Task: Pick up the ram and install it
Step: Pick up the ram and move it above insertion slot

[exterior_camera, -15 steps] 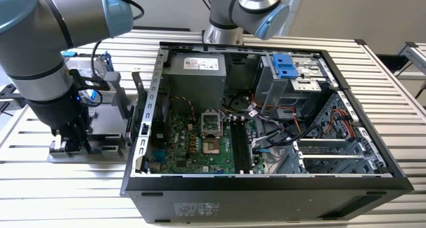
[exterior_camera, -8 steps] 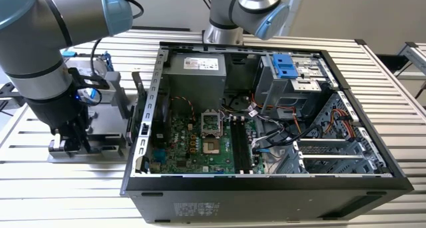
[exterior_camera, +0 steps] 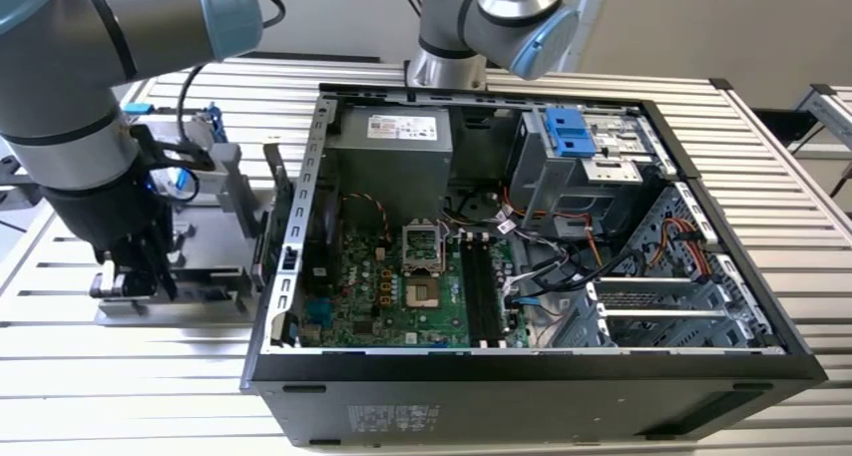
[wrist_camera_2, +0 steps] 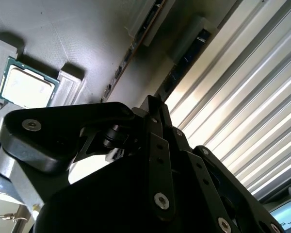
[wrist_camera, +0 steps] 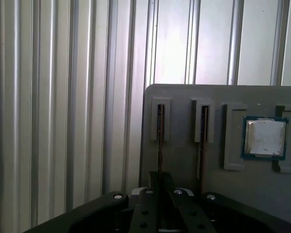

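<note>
While the gripper (exterior_camera: 132,282) hangs low over the grey holder plate (wrist_camera: 184,160), I can see why the parts are laid out this way: the plate sits on the slatted table (exterior_camera: 134,376) just beside the open computer case (exterior_camera: 533,396), toward the table edge on the exterior view's left, so everything to be fitted waits close to where it goes.

In the first wrist view the ram (wrist_camera: 159,121) stands on edge in a narrow slot, the one nearest the holder plate's side edge. A second stick (wrist_camera: 203,124) stands the same way in the neighbouring slot. Held upright like that, each presents a thin top edge to be taken from above. A square silver processor chip (wrist_camera: 265,137) lies flat in its own recess further along the plate.

The gripper lines up with the ram's slot and sits right over the stick. From here it looks closed, but I cannot tell whether it has hold of the ram at all.

Inside the case, the motherboard (exterior_camera: 386,296) lies face up, and its long dark memory slots (exterior_camera: 486,286) look unfilled, so by my reckoning the installing is not yet done.
</note>
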